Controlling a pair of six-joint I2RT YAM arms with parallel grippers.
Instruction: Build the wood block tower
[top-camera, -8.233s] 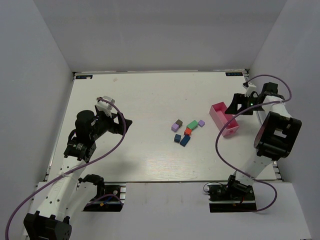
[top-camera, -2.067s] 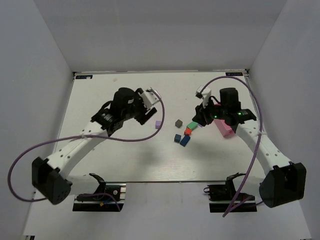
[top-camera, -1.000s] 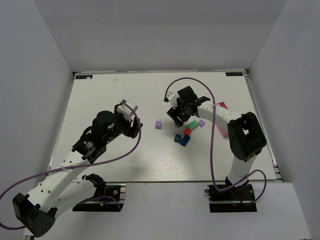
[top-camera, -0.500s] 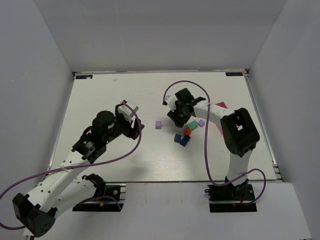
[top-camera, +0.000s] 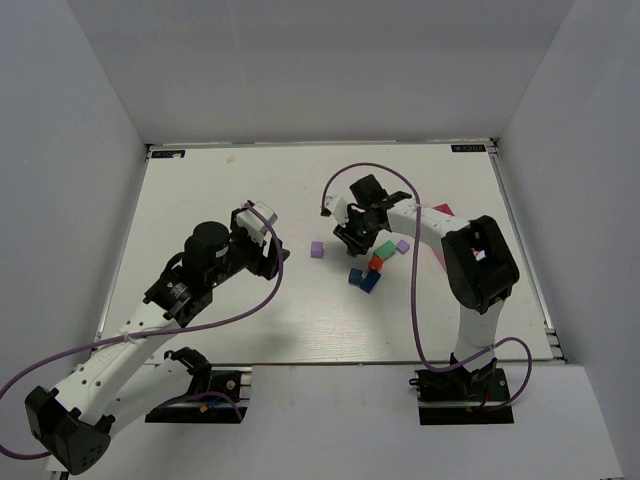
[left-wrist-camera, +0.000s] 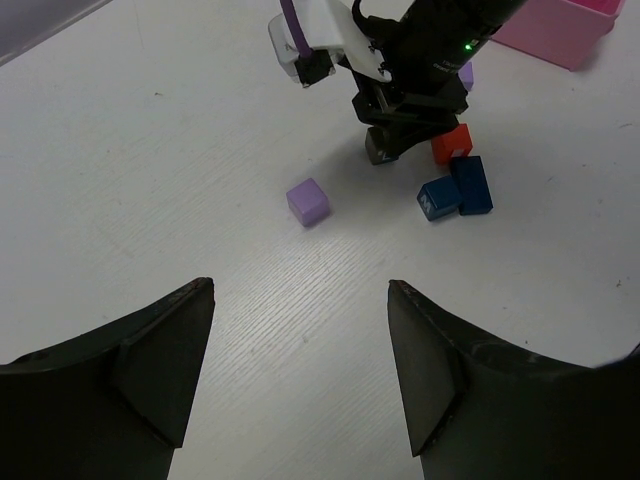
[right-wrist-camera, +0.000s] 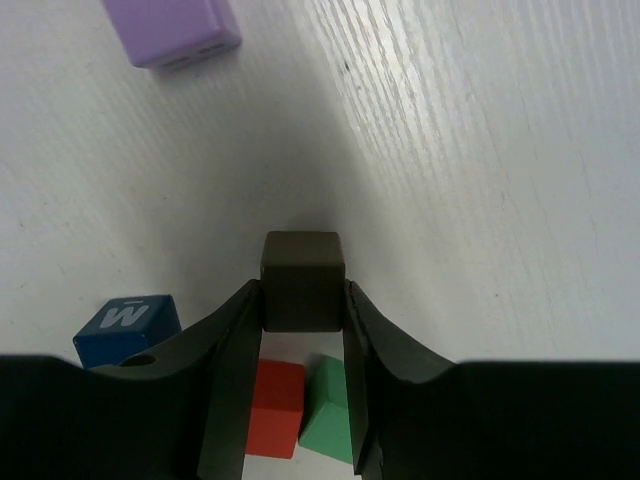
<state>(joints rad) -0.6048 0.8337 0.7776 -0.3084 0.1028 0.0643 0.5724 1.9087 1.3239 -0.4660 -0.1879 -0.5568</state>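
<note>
The right claw pinches the dark brown block by two opposite faces on the table, at 10 o'clock from the red block in the top view, while the left claw, wide open and empty, stands well apart at 9 o'clock

The table has a matt white surface with fine wood grain. The dark brown block and the purple block show smooth painted faces with low sheen. The right gripper has fingers of matt black plastic. The pink tray, upper right of the left wrist view, looks like smooth plastic.
</note>
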